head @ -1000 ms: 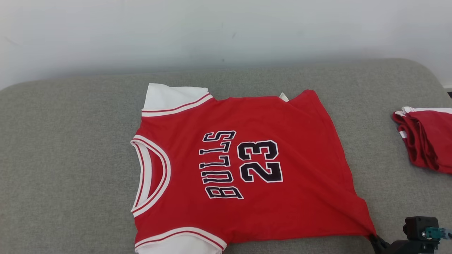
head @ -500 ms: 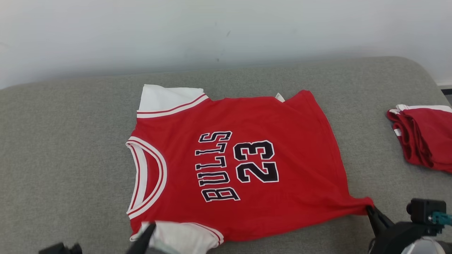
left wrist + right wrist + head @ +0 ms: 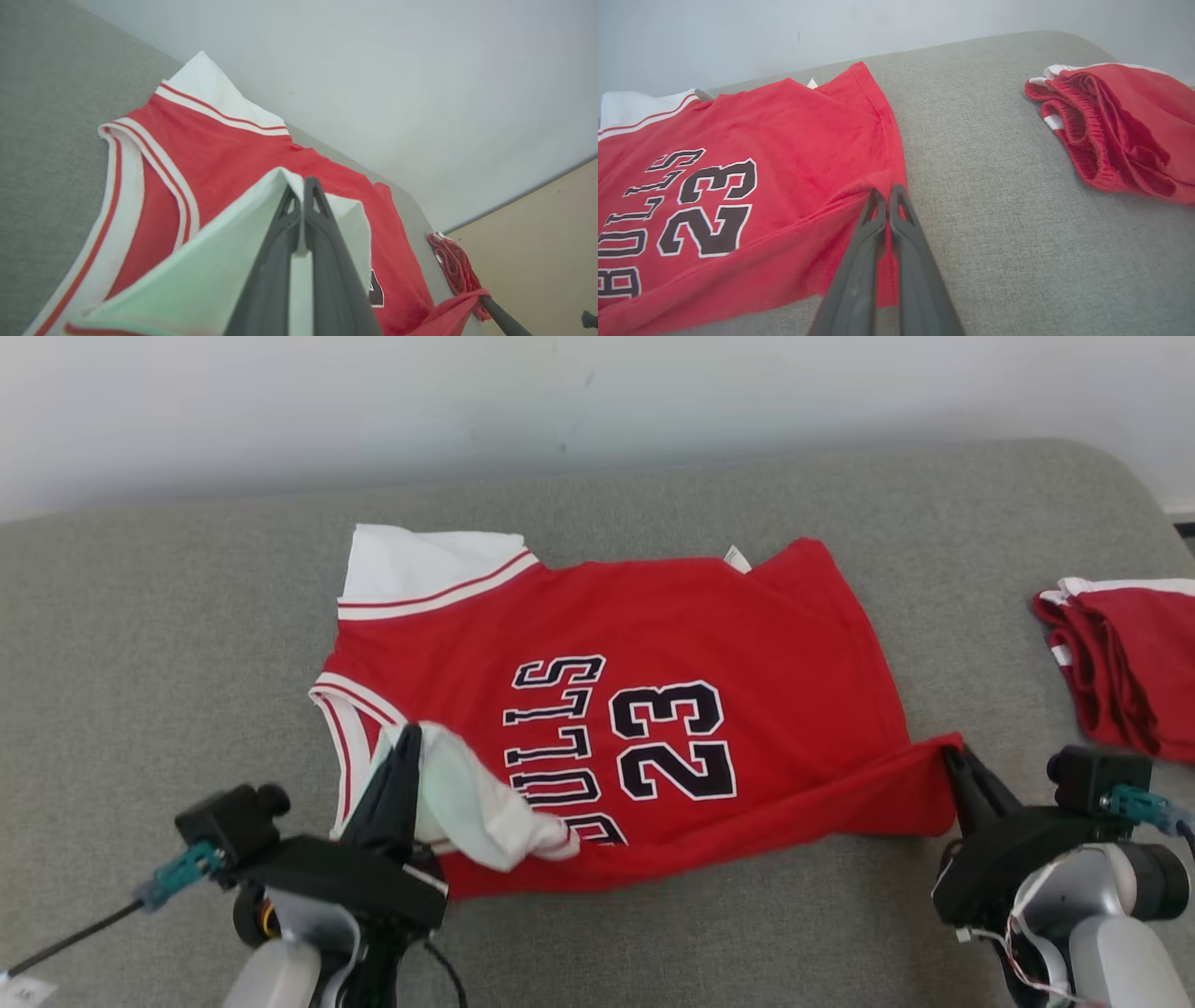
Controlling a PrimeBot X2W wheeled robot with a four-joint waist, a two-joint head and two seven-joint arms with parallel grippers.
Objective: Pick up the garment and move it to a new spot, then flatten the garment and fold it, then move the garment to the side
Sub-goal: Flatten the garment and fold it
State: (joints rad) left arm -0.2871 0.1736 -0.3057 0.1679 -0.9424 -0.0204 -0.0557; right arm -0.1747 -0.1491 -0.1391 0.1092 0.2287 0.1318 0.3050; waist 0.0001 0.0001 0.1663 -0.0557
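Garment: The red basketball jersey [image 3: 747,644], with white sleeves and black "BULLS 23" lettering, is lying print-up across the middle of the grey upholstered worktop [image 3: 140,644]. Its neck is pointing to the robot's left and its hem to the right. The far edge is resting flat, while the near edge is hanging raised off the surface.

Left gripper: The left gripper [image 3: 403,747] is holding its jaws closed on the near white sleeve [image 3: 476,803]. The sleeve is drooping over the start of the lettering.

Right gripper: The right gripper [image 3: 952,758] is pinching the near hem corner with closed jaws, and a taut ridge of cloth is running from it toward the sleeve.

Reason for the hold: The two grips are sitting at opposite ends of one long edge, probably so that edge is travelling as a straight line and the near side is folding inward lengthwise.

Stage: The jersey is looking flattened, and the fold is seemingly just beginning.

Next move: Both arms are needing to lay the held cloth down and release it.

Risk: The loose sleeve is threatening to bunch inside the fold.

Neighbour: A red folded garment [image 3: 1130,681] with white trim is lying at the right end, well apart from the jersey.
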